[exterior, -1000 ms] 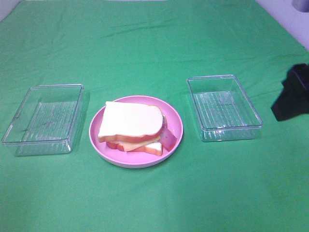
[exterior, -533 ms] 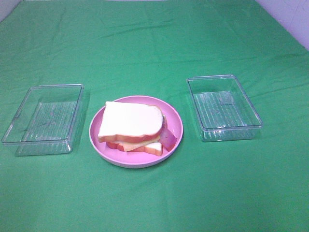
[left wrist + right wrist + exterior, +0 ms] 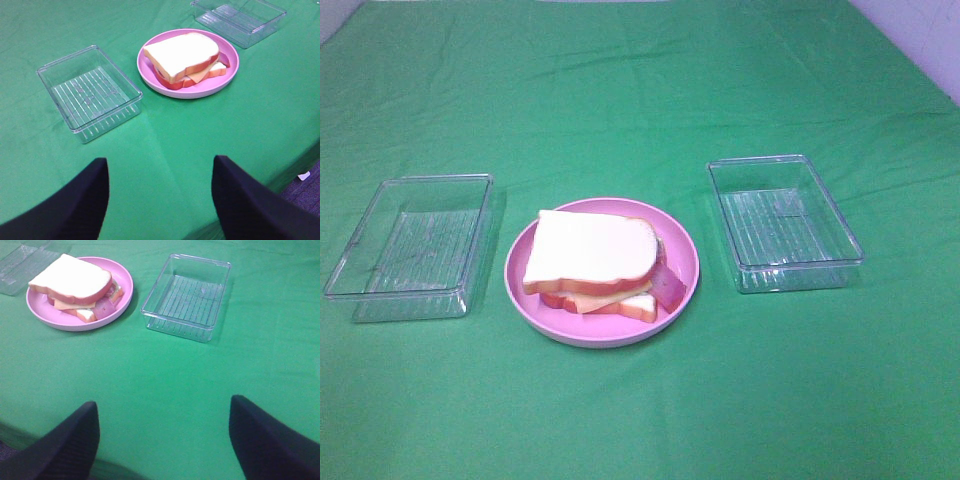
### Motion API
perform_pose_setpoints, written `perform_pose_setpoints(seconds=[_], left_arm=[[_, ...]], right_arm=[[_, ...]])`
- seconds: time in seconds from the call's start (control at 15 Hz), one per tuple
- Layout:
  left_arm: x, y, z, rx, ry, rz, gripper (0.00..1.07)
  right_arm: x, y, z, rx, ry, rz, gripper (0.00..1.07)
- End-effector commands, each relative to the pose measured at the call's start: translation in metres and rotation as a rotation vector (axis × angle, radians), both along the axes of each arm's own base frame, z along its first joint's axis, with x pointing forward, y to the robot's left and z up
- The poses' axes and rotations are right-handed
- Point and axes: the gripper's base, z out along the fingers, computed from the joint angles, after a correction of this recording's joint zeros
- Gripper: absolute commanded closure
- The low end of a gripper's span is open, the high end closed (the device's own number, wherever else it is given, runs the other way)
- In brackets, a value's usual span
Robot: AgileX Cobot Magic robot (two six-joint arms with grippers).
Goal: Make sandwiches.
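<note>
So the right arm that was poking in at the worktop's edge a second ago has backed right out of the overhead shot, which to me reads like the build is finished. Both tools hang high at the near edge, left tool point(image 3: 157, 200) and right tool point(image 3: 162, 440) spread wide, gripping nothing. Further in, the sandwich point(image 3: 593, 262) sits stacked on the pink plate point(image 3: 525, 290), between two empty clear trays point(image 3: 408, 245) point(image 3: 783, 222). Green cloth point(image 3: 640, 90) covers everything, a bit wrinkled at the back, pale wall beyond.
</note>
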Motion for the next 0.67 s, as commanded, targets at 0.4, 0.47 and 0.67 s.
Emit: perform_pose_setpoints(seconds=[0.4, 0.47, 0.67], left_arm=[[-0.0022, 0.0011, 0.0001, -0.017, -0.022, -0.004, 0.48], [-0.0022, 0.0011, 0.0001, -0.017, -0.022, -0.004, 0.48], [-0.0022, 0.0011, 0.0001, -0.017, -0.022, -0.004, 0.48]], right_arm=[[-0.0007, -0.0004, -0.0017, -0.017, -0.011, 0.015, 0.38], [-0.0007, -0.0004, -0.0017, -0.017, -0.011, 0.015, 0.38], [-0.0007, -0.0004, -0.0017, -0.017, -0.011, 0.015, 0.38]])
